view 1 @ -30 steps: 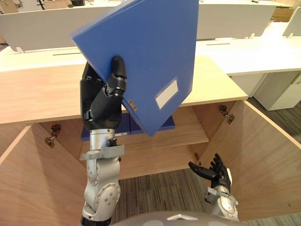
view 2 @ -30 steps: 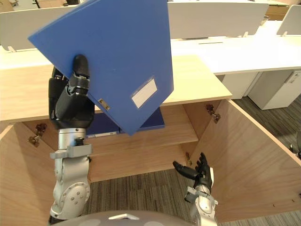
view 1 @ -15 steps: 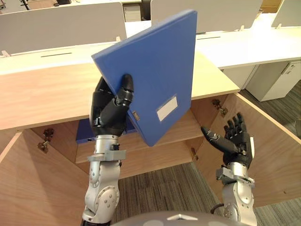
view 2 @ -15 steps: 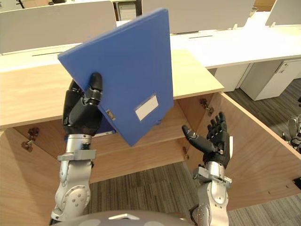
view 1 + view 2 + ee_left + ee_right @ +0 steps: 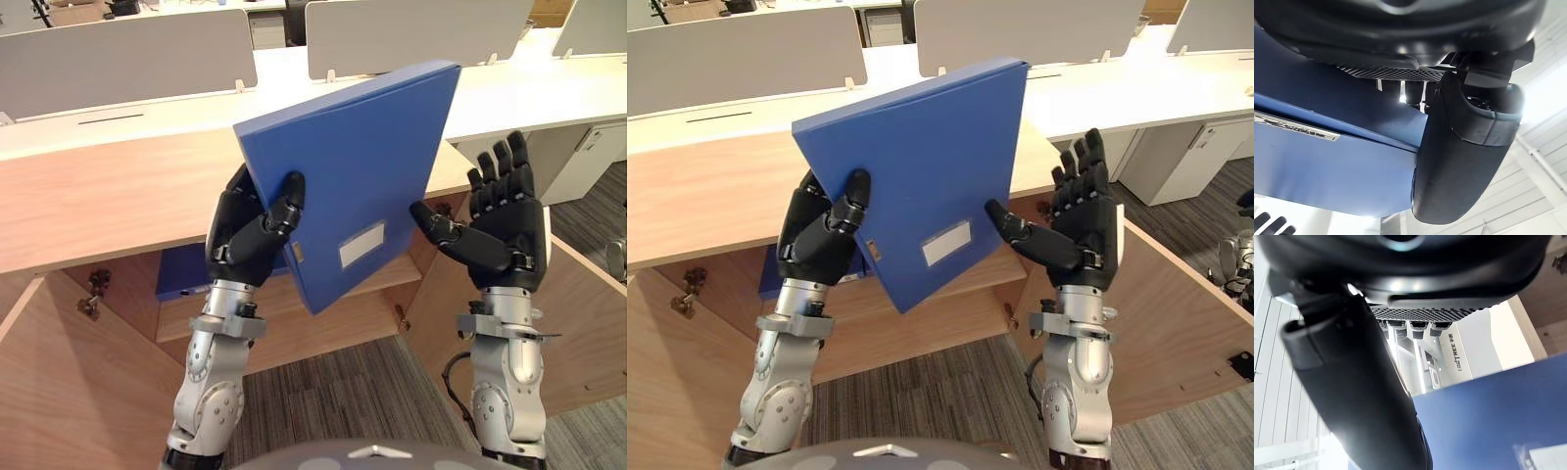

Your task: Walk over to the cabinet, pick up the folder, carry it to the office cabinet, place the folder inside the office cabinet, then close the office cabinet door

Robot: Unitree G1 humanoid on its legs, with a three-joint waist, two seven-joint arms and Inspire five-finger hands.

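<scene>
1. The blue folder (image 5: 353, 186) is held in the air at the centre of the frame, its broad face towards the camera.
2. It is tilted: the longer-looking edges climb from centre-left towards the upper right, and one corner points down at the open office cabinet (image 5: 98, 196). A white label sits near that low corner.
3. The left hand (image 5: 250, 240) grasps the folder's lower-left edge, with the thumb across the front face and the fingers curled behind.
4. The right hand (image 5: 500, 230) is released, fingers straight and pointing up, palm turned to the folder's right edge. I cannot tell whether its thumb touches.
5. Below, both cabinet doors stand open. A second blue folder (image 5: 181, 274) lies on the inner shelf (image 5: 392, 279), at lower left.
</scene>
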